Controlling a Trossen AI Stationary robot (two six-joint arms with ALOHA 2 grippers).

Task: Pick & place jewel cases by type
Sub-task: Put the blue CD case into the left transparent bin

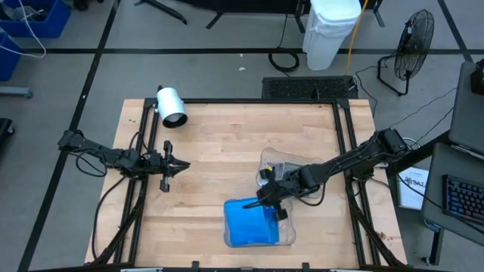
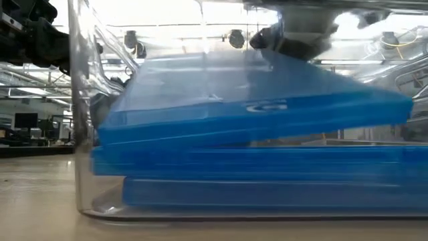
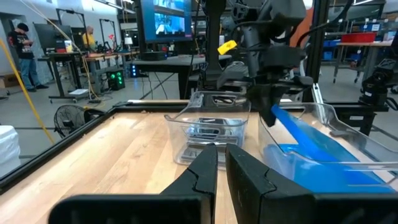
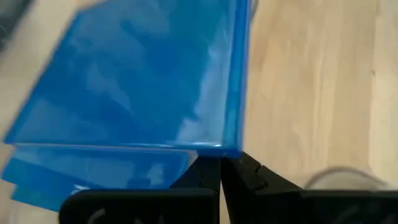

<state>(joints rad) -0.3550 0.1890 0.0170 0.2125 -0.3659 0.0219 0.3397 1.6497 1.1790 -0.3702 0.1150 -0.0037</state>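
My right gripper (image 1: 270, 198) has its fingers clamped on one corner of a blue jewel case (image 4: 134, 81), which slopes down from them onto the blue stack (image 2: 267, 177) in the near clear tray (image 1: 290, 236). My left gripper (image 1: 180, 165), fingers together, waits well apart over the surface (image 1: 219, 136), so the drop is my right's.

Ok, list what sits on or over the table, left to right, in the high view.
Left gripper, shut and idle → white cylinder near the far edge → blue cases in a clear tray → right gripper, gripping the top blue case.
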